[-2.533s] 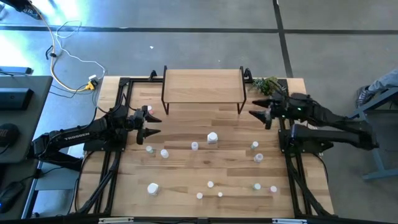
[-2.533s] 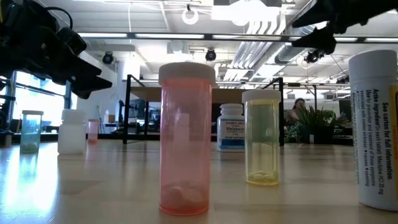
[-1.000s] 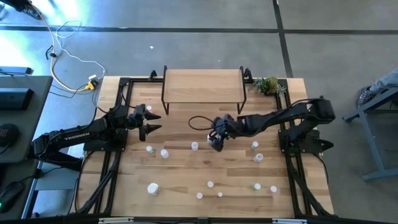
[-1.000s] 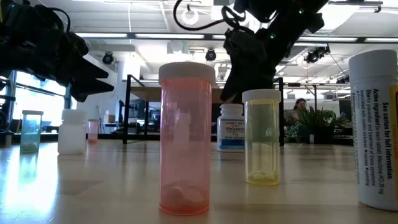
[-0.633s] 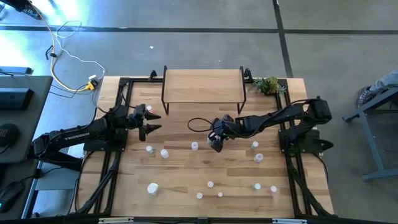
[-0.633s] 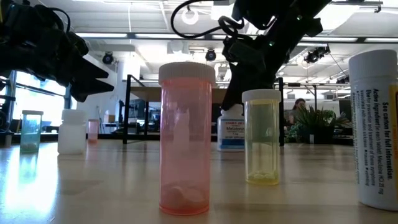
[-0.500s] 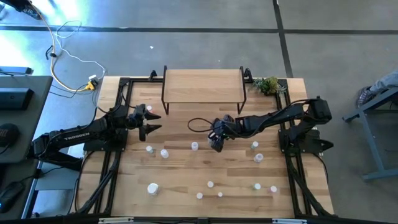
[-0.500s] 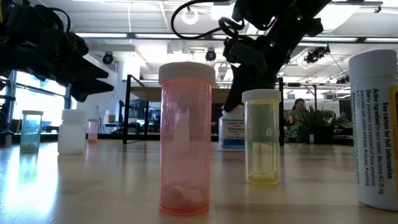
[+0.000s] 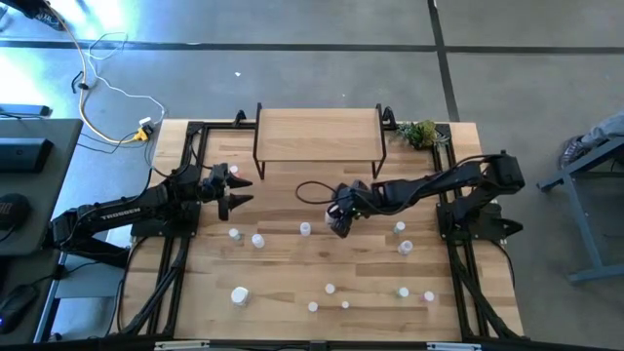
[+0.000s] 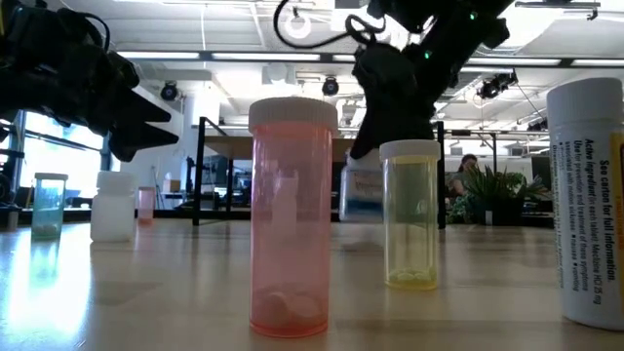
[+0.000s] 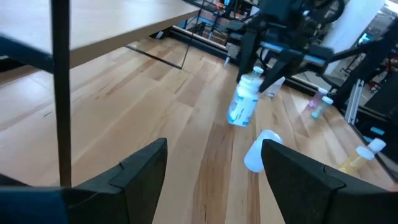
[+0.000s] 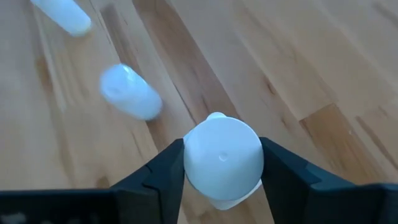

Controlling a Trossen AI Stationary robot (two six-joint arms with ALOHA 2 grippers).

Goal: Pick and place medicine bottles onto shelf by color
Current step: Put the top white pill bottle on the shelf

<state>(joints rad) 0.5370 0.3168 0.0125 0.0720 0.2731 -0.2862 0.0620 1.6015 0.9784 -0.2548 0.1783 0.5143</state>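
Observation:
The white-capped medicine bottle (image 11: 243,103) with a blue label hangs just above mid-table, tilted, with my right gripper (image 9: 337,220) shut on it. Its cap (image 12: 222,155) fills the space between the fingers in the right wrist view. Several other small medicine bottles (image 9: 305,229) stand on their bases across the tabletop. The light-wood shelf (image 9: 317,136) stands on black legs at the far side. My left gripper (image 9: 242,192) hovers open at the left, near the shelf's left leg, with nothing between its fingers (image 11: 143,163). My right gripper pinches the bottle's white cap (image 12: 194,163) between its two fingers. The fingers come from above, pointing down. The bottle hangs below them (image 11: 241,111), tilted and clear of the table.
A pink bottle (image 10: 291,214), a yellow bottle (image 10: 410,214) and a large white bottle (image 10: 590,200) stand near the front edge. Two small bottles (image 12: 130,93) stand close to the held one. A green plant sprig (image 9: 419,133) lies at the far right corner.
My right gripper has shut on the white-capped bottle's cap and has risen a little. The bottle has tipped and left the table.

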